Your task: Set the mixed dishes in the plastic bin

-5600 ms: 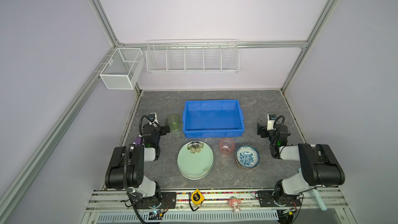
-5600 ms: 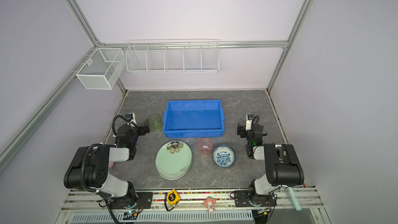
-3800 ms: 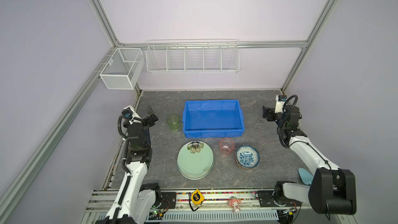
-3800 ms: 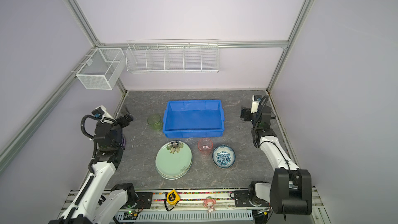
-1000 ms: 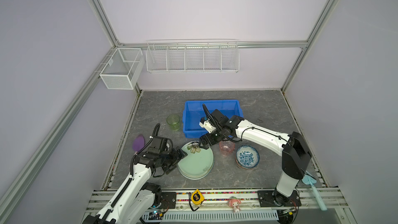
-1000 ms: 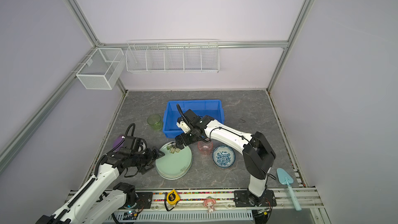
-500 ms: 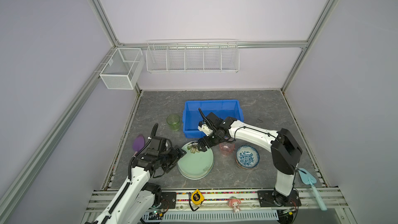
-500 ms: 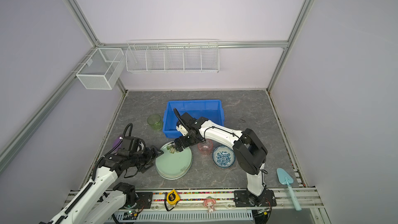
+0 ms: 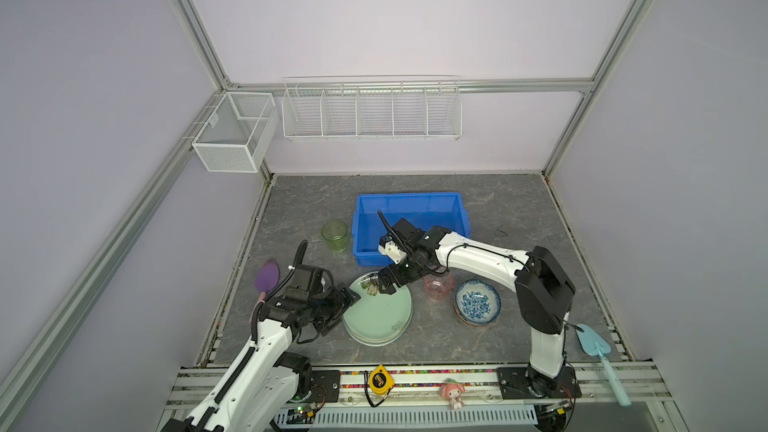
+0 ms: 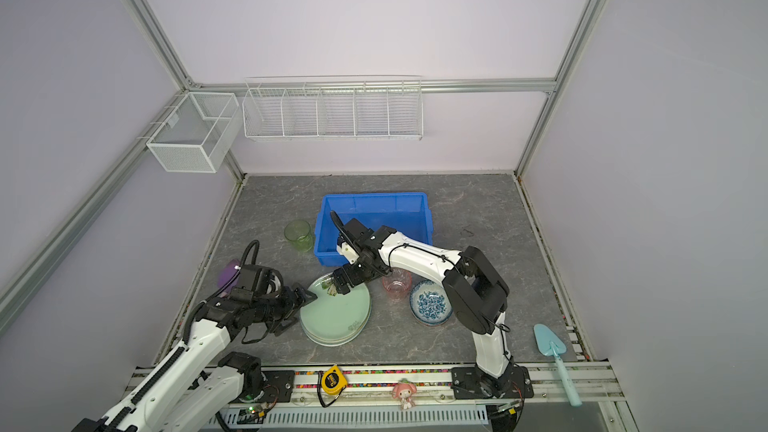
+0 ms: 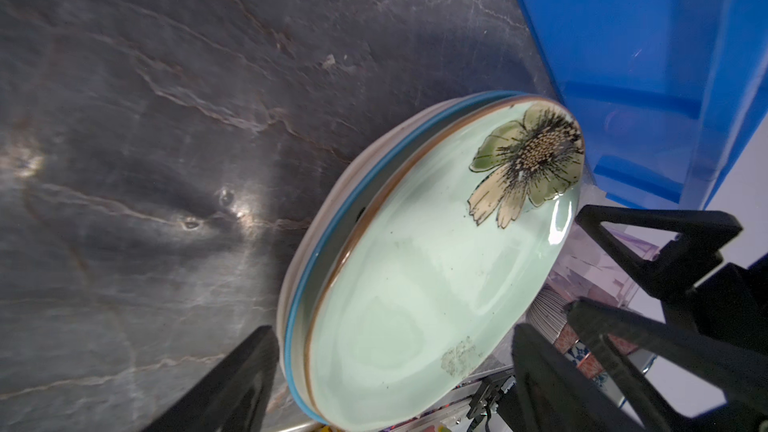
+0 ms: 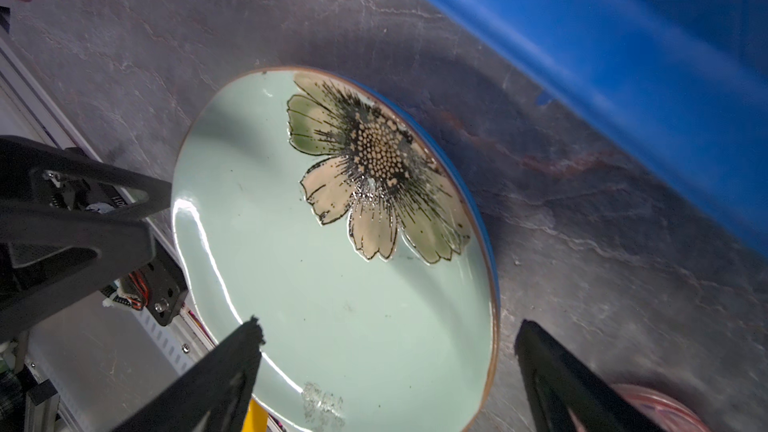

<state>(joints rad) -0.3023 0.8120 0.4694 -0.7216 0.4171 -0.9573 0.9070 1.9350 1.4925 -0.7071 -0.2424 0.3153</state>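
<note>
A stack of plates lies in front of the blue plastic bin [image 9: 409, 206] [image 10: 374, 204], topped by a pale green plate [image 9: 380, 315] [image 10: 337, 314] [image 11: 415, 284] [image 12: 332, 276] with a flower print. My left gripper [image 9: 347, 299] [image 10: 305, 297] [image 11: 390, 338] stands open astride the stack's left rim. My right gripper [image 9: 384, 284] [image 10: 338, 284] [image 12: 388, 328] hangs open over the far rim by the flower. Neither holds anything. Around the stack stand a green cup [image 9: 334, 234] [image 10: 298, 234], a pink cup [image 9: 438, 284] [image 10: 397, 282] and a blue-patterned bowl [image 9: 477, 301] [image 10: 431, 303].
A purple spatula [image 9: 267, 278] [image 10: 226, 276] lies behind the left arm. At the front right, by the rail, lies a light-blue spatula [image 9: 598, 351] [image 10: 552, 347]. White wire baskets [image 9: 372, 110] hang on the back wall. A tape measure [image 9: 379, 382] sits on the front rail.
Both grippers have closed in a little on the plate stack, the left from the left side and the right at the far rim. The right arm's base link has swung left.
</note>
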